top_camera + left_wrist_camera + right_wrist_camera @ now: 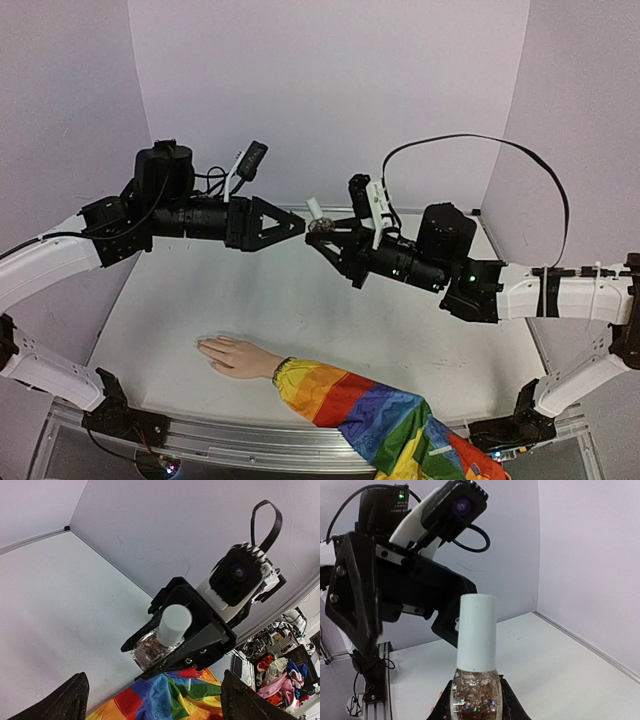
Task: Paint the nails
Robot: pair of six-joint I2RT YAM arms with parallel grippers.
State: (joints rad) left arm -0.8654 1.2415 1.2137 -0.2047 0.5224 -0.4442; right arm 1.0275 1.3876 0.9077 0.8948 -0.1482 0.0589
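The right arm's 2 black fingers (444, 706) are clamped round the body of a small clear glass bottle of coppery glitter flakes (474, 692). They hold it in the air with its pale cylindrical cap (477, 632) tilted toward the left arm (380, 580). Only the tips of these fingers show, at the bottom edge of the right wrist view. The left arm's 2 black fingers (70, 700) are spread wide and hold nothing. They are near the cap without touching it, and the frame edge cuts them off. Small white print beside a green light (400, 496) on the left arm is too tiny to read. Below, on the white desk (400, 330), a pale peach mannequin hand (235, 356) lies flat. Its rainbow-striped sleeve (370, 415) is cut off at the near edge. The nails (203, 347) cannot be told from the skin.
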